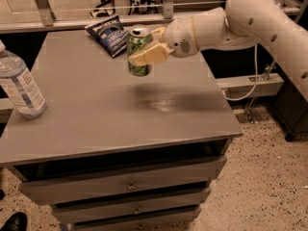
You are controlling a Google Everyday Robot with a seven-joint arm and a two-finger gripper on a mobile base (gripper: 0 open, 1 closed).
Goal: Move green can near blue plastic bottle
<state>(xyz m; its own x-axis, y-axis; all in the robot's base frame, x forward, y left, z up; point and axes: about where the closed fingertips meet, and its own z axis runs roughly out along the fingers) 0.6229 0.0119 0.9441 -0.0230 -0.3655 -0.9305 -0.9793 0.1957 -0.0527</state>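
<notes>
The green can with a silver top hangs above the grey cabinet top, held upright off the surface. My gripper comes in from the right on a white arm and is shut on the can, one cream finger across its front. The blue plastic bottle, clear with a white and pale blue label, stands at the left edge of the top, far left of the can.
A dark blue snack bag lies at the back of the top, just left of and behind the can. Drawers sit below the front edge. A cable and a rail run at the right.
</notes>
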